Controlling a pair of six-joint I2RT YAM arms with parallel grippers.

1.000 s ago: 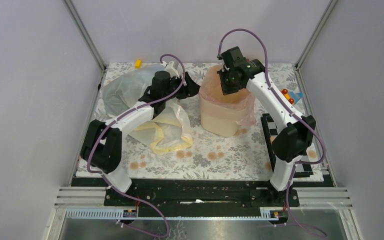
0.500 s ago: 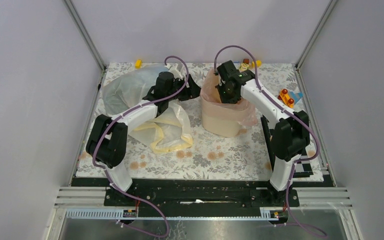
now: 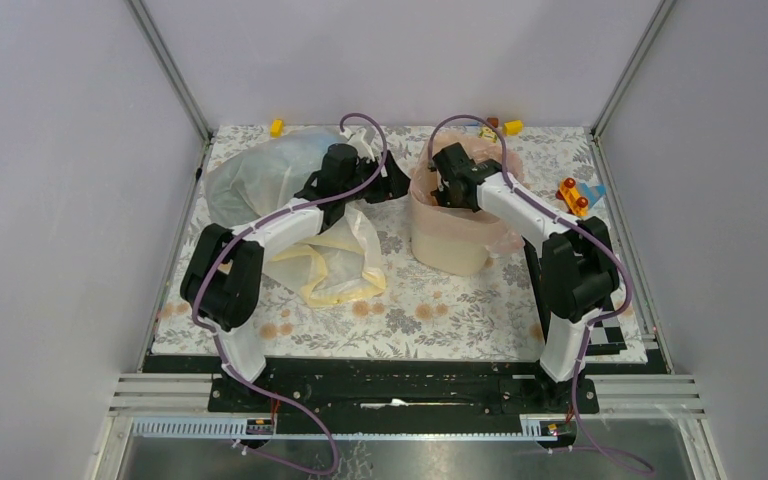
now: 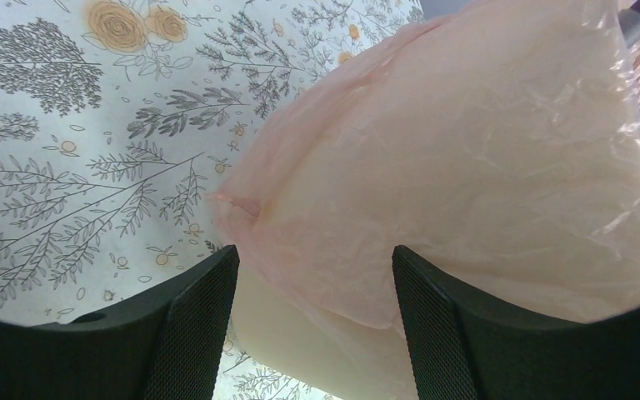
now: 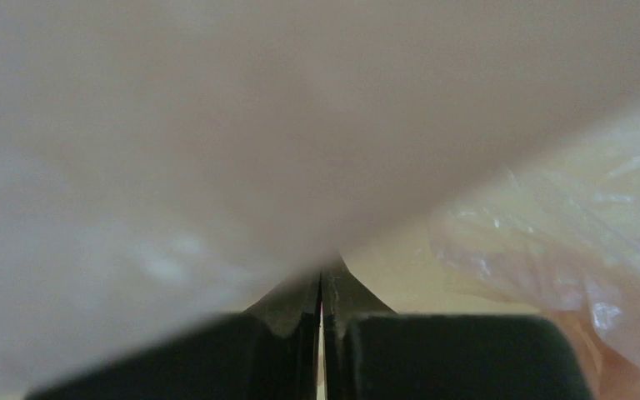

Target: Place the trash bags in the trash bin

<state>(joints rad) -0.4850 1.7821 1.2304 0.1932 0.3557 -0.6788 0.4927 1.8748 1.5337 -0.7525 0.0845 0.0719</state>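
Note:
The cream-beige trash bin (image 3: 448,248) stands at the back middle of the floral mat, with the pale pink trash bag (image 3: 498,232) draped in it and over its rim. My right gripper (image 3: 450,190) is down in the bin's mouth. In the right wrist view it (image 5: 321,279) is shut, with pink film (image 5: 217,125) coming off its tips. My left gripper (image 3: 392,181) is open beside the bin's left side. In the left wrist view it (image 4: 312,279) frames the pink bag (image 4: 483,167) and the bin wall (image 4: 287,337). A pale yellow bag (image 3: 332,258) and a bluish-clear bag (image 3: 245,175) lie to the left.
Small toys lie at the back: a yellow one (image 3: 276,127), a yellow-brown pair (image 3: 505,126), and an orange-red one with a blue piece (image 3: 572,195) at the right. A black checkered board (image 3: 535,262) lies under the right arm. Walls close in the mat.
My right gripper has come down from above the bin into its mouth. My left gripper has moved right, closer to the bin's side.

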